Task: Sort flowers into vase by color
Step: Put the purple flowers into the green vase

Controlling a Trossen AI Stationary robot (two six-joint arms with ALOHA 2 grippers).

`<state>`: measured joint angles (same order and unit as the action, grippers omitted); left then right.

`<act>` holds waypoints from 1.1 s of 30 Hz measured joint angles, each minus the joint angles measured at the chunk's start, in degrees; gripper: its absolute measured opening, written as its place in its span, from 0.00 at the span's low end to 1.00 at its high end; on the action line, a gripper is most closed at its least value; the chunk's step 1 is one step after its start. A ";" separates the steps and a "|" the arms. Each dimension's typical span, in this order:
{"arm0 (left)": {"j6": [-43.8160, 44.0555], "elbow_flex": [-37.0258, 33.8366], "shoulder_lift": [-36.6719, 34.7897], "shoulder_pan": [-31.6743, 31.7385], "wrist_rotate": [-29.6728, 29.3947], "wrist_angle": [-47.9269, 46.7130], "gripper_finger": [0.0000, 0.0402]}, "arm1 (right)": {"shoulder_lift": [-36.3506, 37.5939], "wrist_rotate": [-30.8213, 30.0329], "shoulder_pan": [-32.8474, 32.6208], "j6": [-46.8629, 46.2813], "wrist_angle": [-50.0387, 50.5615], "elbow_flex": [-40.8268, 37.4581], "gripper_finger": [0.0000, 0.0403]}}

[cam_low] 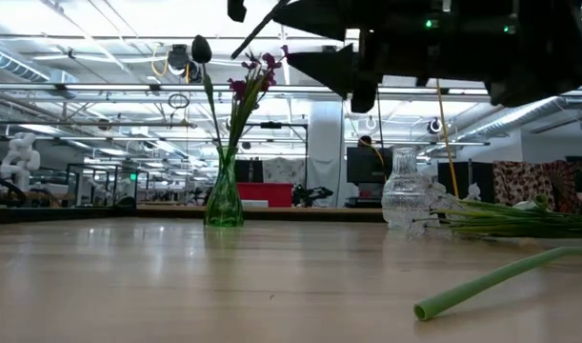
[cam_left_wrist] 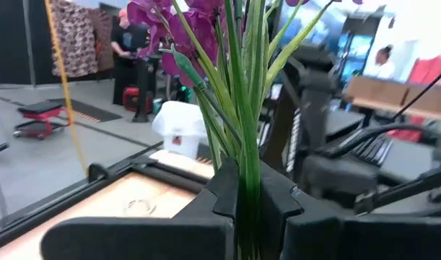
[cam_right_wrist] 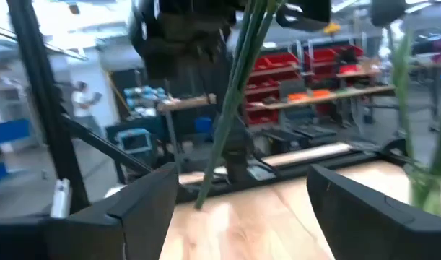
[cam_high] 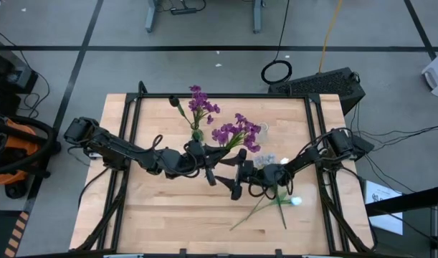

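My left gripper (cam_left_wrist: 249, 209) jaws clenched on purple flowers (cam_high: 236, 132) at frame centre above the tabletop (cam_high: 161, 215), right gripper (cam_high: 236, 175) jaws released beside it; loose stems (cam_high: 265, 204) lower right, green vase (cam_high: 197, 134) upper centre

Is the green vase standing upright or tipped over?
Upright: the green vase stands on the table, purple flowers rising from it.

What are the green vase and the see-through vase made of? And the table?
The green vase looks like tinted glass: shiny and see-through. The clear vase seems ribbed glass or maybe clear plastic, since it glints. The table looks like pale wood planks with a smooth finish.
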<state>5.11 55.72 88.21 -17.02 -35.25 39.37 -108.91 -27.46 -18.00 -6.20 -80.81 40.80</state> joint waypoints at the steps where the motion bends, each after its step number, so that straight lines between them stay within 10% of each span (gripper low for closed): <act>1: 0.00 0.00 0.19 0.00 0.50 0.91 0.06 | -0.01 1.43 0.46 0.03 -0.70 0.00 0.74; 11: -1.05 0.00 0.32 0.00 2.29 2.36 0.06 | -0.01 11.92 3.15 -0.55 -4.79 0.04 0.65; 33: 0.56 0.00 0.32 0.00 12.98 2.27 0.06 | -0.01 20.39 4.20 0.01 -3.96 0.09 0.01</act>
<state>5.67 55.72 88.53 -17.02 -22.26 41.64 -108.92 -7.07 -13.80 -6.20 -84.77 40.88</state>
